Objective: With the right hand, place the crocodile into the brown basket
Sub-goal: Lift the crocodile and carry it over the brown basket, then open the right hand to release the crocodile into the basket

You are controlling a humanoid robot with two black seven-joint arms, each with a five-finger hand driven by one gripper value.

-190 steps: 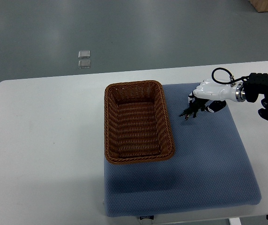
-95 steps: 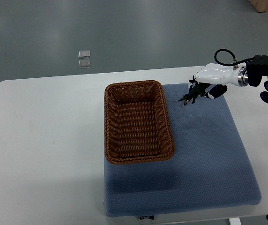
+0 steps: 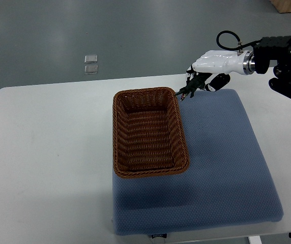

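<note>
Top view: the brown basket [image 3: 118, 133] stands lengthwise on a blue mat [image 3: 227, 168] laid over a white table [image 3: 49, 152], and its inside looks bare. The right hand [image 3: 214, 62] comes in from the right edge and hangs above and to the right of the basket's far right corner. Its fingers are curled together and pinch the crocodile [image 3: 188, 89], a small dark toy hanging beneath them. How many fingers bear on it cannot be made out, as toy and fingertips merge into one dark shape.

The crocodile's long axis slants from the hand down toward the basket. Its free end appears just beside the far right corner of the rim, outside it or just at the wicker rather than over the hollow. From the toy, the basket's open middle lies to the left and nearer the robot. The carry therefore seems most of the way done, and what remains, in my judgement, is a short shift left and inward, until the whole toy hangs clear inside the rim, before the fingers let go. The left arm does not show.
</note>
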